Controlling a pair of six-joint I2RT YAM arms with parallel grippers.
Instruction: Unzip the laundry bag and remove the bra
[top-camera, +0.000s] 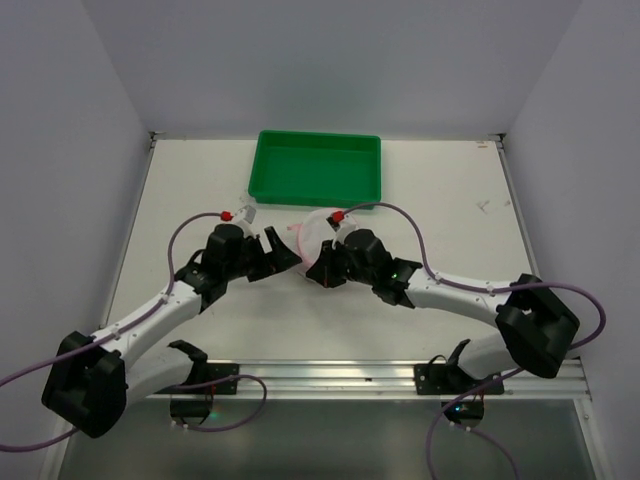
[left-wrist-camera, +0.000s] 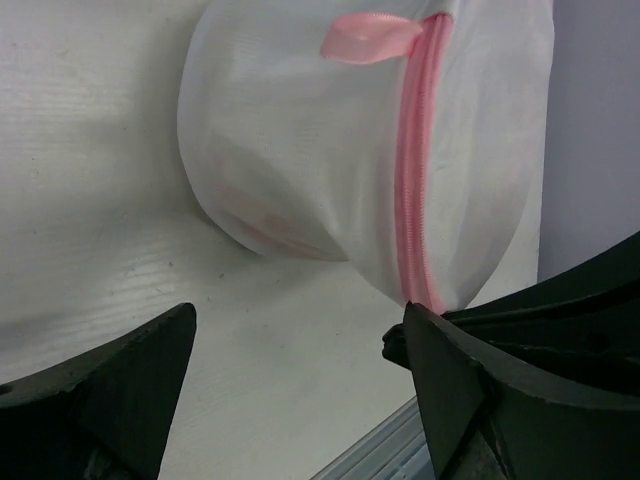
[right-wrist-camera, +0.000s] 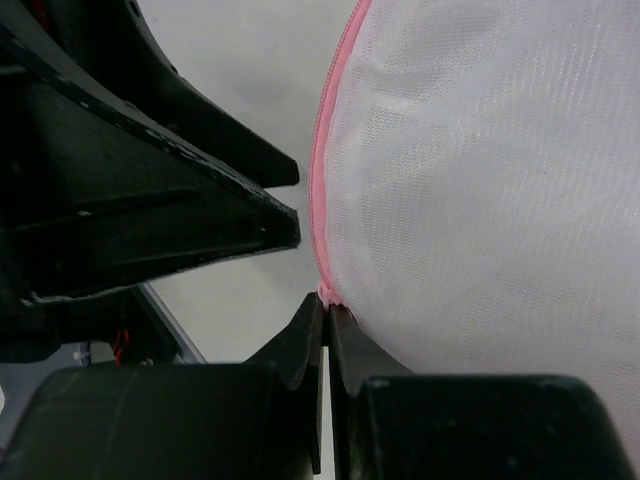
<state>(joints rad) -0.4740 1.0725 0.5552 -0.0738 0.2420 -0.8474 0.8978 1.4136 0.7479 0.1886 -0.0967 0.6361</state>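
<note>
The laundry bag (top-camera: 312, 232) sits on the white counter (top-camera: 450, 220) just in front of a green tray (top-camera: 316, 199), squeezed between the two arms. The tray is a shallow rectangular box of glossy plastic with a raised rim, lying against the far wall. Purple cables (top-camera: 190, 225) loop over both arms, and a ribbed metal rail (top-camera: 330, 375) runs along the near edge where the bases are bolted.

The left hand (top-camera: 278, 252) points at the bag from its left side, with its black fingers (left-wrist-camera: 130, 370) spread wide, nothing between them, and bare counter below. In its wrist view, the dark body of the other arm crowds the right edge, just beside the bag.

The right hand (right-wrist-camera: 326, 305) is pinched closed on the bag's pink zipper (right-wrist-camera: 322, 180), the two fingertips pressed together with the trim caught between them. The left arm's black fingers fill the upper left of that view, close to the seam.

The bag is a puffed, rounded pouch of fine white mesh, soft and slightly see-through. The zipper (left-wrist-camera: 412, 170) is a narrow pink toothed band curving around it, and a satin-like pink ribbon loop (left-wrist-camera: 370, 38) lies at the top of it. A faint pink tint shows through the mesh low down (left-wrist-camera: 250, 210), though I cannot tell what it is.
</note>
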